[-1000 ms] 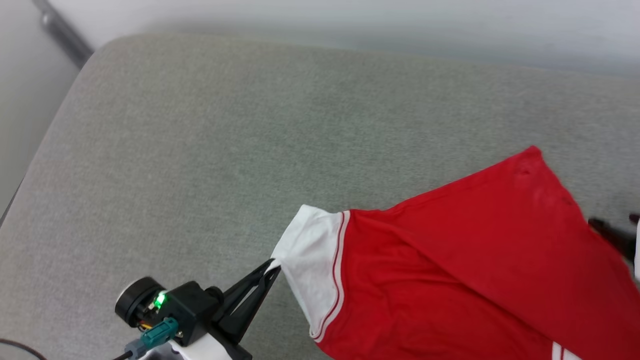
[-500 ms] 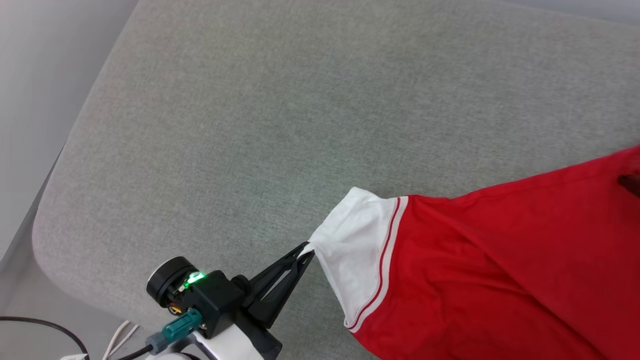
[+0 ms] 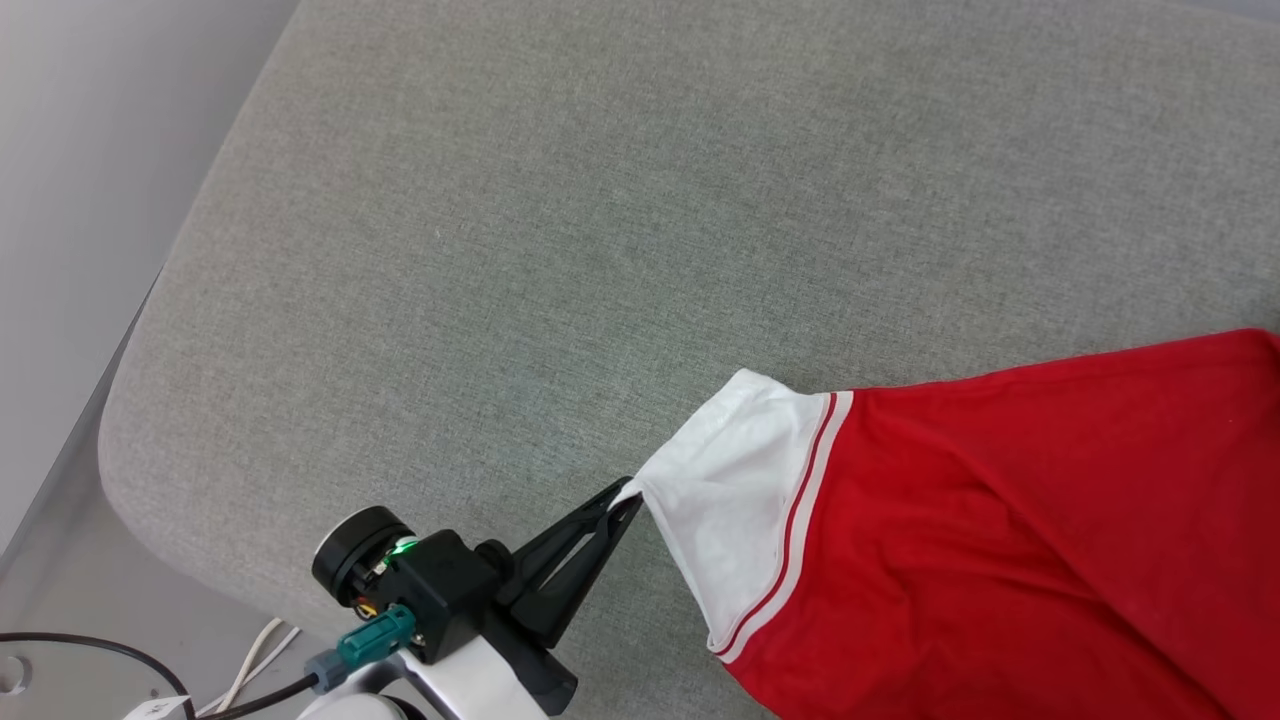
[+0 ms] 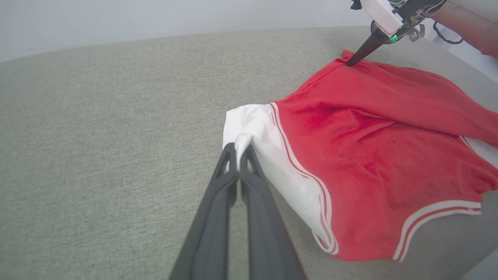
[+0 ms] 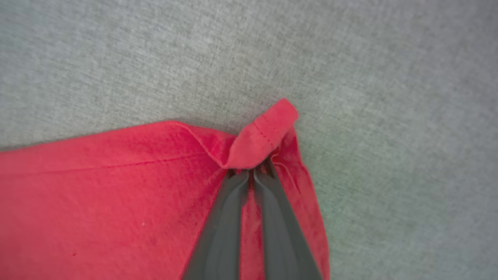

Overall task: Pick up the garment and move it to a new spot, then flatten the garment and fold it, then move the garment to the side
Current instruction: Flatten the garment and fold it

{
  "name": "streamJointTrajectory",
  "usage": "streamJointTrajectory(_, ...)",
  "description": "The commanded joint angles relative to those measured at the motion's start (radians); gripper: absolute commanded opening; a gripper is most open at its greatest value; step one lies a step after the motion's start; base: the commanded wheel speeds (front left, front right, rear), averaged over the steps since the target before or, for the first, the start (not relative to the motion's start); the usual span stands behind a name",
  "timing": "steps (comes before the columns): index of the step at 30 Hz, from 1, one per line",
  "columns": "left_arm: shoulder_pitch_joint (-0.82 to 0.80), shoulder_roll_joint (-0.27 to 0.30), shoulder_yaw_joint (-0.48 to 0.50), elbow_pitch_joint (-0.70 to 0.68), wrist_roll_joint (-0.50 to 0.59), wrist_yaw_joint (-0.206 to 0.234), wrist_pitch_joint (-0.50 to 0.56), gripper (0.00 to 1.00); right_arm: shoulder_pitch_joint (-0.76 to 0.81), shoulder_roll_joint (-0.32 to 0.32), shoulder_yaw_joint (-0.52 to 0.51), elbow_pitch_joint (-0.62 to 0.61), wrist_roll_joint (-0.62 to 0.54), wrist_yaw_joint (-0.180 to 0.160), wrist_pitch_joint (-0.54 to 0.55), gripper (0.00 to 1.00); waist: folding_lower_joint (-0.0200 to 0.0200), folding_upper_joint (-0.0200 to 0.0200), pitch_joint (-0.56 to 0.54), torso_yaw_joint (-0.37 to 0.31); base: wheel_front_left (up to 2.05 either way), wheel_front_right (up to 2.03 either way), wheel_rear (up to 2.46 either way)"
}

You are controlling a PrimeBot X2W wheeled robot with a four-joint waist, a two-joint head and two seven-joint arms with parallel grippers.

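Lying on a grey upholstered cushion [image 3: 500,250], the garment [image 3: 1000,540] (a red jersey with white sleeve panels) takes up the lower right of the head view. Its red body is loosely creased.

Grip points:
- The left gripper [image 3: 630,497] has its two dark fingers closed together on the outer edge of a white sleeve panel [image 3: 740,500]. The cloth is drawn to a small peak at the fingertips.
- The right gripper [image 5: 253,171] has its fingers closed on a red hem corner [image 5: 262,134], with a strip of red cloth pinched between them. The corner is folded back above the tips.

View differences:
- The left wrist view shows both grip points at once: its own fingers on the sleeve, and the right gripper's tip on the far red corner, upper right. It also shows red-white striped trim [image 4: 435,212] along the near right edge.
- The right wrist view resolves the stitch line of the hem.
- The head view adds the cushion's rounded corner, with cables [image 3: 250,680] on the floor [image 3: 60,600] beside it.

Orientation: in the head view the long axis runs left to right, rising slightly to the right. The white sleeve end points left, toward the left gripper.
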Motion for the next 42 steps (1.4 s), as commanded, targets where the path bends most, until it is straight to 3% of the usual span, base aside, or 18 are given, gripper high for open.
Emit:
streamJointTrajectory(1, -0.01, 0.006, 0.008, 0.005, -0.003, 0.002, -0.007, 0.0, 0.073, 0.021, 0.004, 0.072, 0.015, -0.001, -0.027, 0.0, 0.0001, 0.0, -0.017, -0.007, 0.0, 0.0, 0.0)
streamJointTrajectory(9, -0.018, 0.064, 0.047, -0.012, 0.005, 0.033, 0.001, 0.0, -0.024, -0.004, 0.035, 0.069, 0.088, -0.001, -0.21, 0.0, 0.0001, 0.0, -0.135, -0.076, 0.0, 0.0, 0.0)
streamJointTrajectory(20, -0.079, 0.218, 0.187, -0.143, 0.003, 0.102, 0.032, 0.0, -0.085, -0.056, 0.129, -0.035, 0.247, -0.001, -0.447, 0.0, 0.0001, 0.0, -0.307, -0.214, 0.0, 0.0, 0.0)
streamJointTrajectory(23, -0.114, 0.265, 0.242, -0.183, 0.007, 0.118, 0.043, 0.0, -0.113, -0.039, 0.127, -0.082, 0.316, -0.001, -0.498, 0.0, 0.0001, 0.0, -0.343, -0.256, 0.0, 0.0, 0.0)
streamJointTrajectory(29, -0.224, 0.332, 0.332, -0.231, 0.009, 0.109, 0.071, 0.0, -0.15, -0.046, 0.133, -0.191, 0.368, -0.001, -0.541, 0.0, 0.0001, 0.0, -0.378, -0.319, 0.0, 0.0, 0.0)
streamJointTrajectory(42, -0.496, 0.379, 0.47, -0.219, -0.007, 0.07, 0.135, 0.0, -0.217, -0.007, 0.119, -0.388, 0.398, -0.001, -0.582, 0.0, 0.0001, 0.0, -0.373, -0.42, 0.0, 0.0, 0.0)
